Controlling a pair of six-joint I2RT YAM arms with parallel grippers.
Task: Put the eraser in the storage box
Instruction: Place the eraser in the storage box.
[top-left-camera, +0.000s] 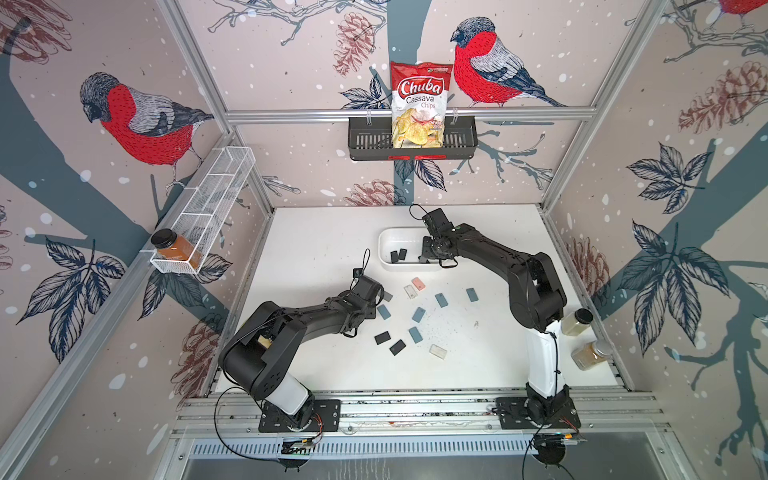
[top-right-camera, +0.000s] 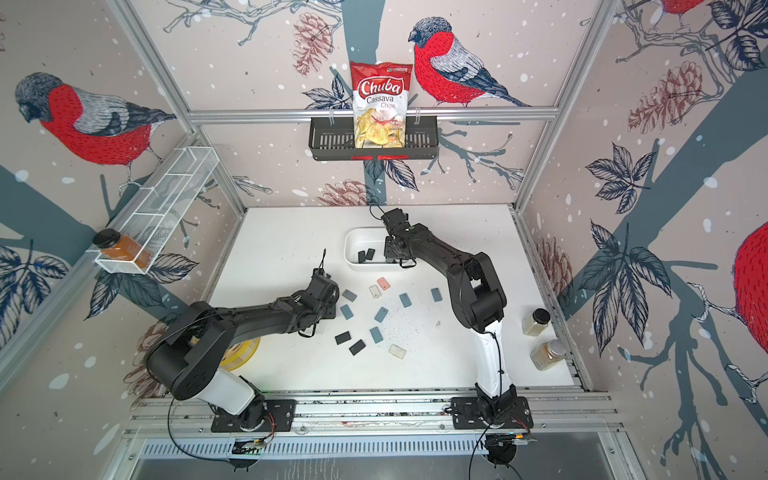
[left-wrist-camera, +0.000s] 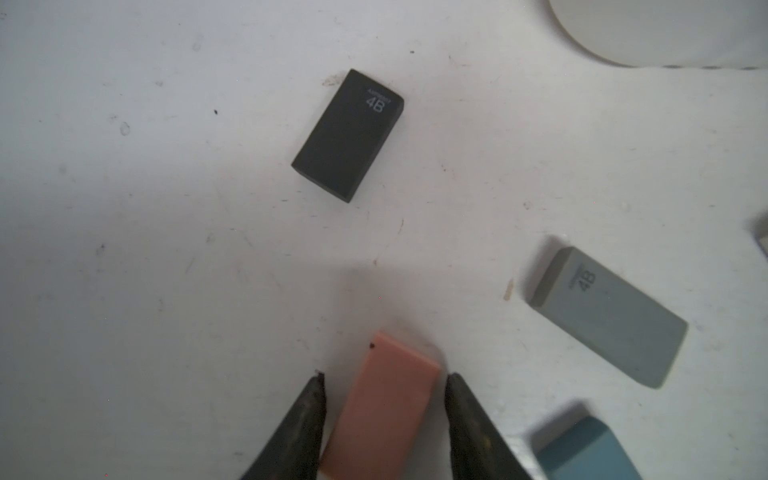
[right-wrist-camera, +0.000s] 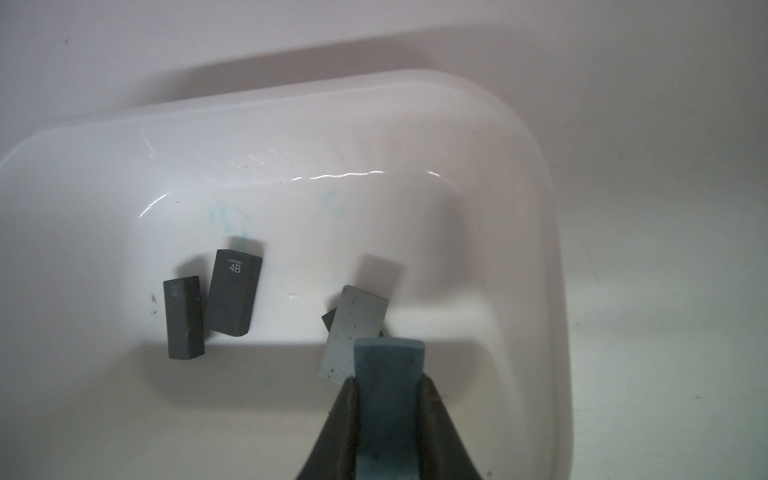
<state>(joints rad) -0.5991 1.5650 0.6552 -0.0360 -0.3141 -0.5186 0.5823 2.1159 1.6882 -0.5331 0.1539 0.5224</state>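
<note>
Two tools | my right tool (right-wrist-camera: 388, 380) pinches a blue eraser (right-wrist-camera: 388, 359) above the storage box (right-wrist-camera: 519, 208) | my left tool (left-wrist-camera: 385, 375) narrow, jaws flanking a pink eraser (left-wrist-camera: 386, 415) flat on the bench (left-wrist-camera: 166, 208), slight gap one side

Blue eraser (right-wrist-camera: 388, 361) hangs over the white storage box (right-wrist-camera: 291, 137), which holds perhaps 4 other erasers (right-wrist-camera: 235, 293).

White tabletop (top-left-camera: 316, 249) was scuffed, with dark crumbs (top-left-camera: 436, 328) mid-right. Directly on it: white smooth plastic storage box (top-left-camera: 388, 235) at the back; loose rectangular erasers scattered in front: three black erasers (top-left-camera: 382, 337), several blue-grey erasers (top-left-camera: 418, 314), two pink erasers (top-left-camera: 418, 284), two translucent erasers (top-left-camera: 438, 351). Two glass spice jars (top-left-camera: 577, 322) sat near the right edge.
</note>
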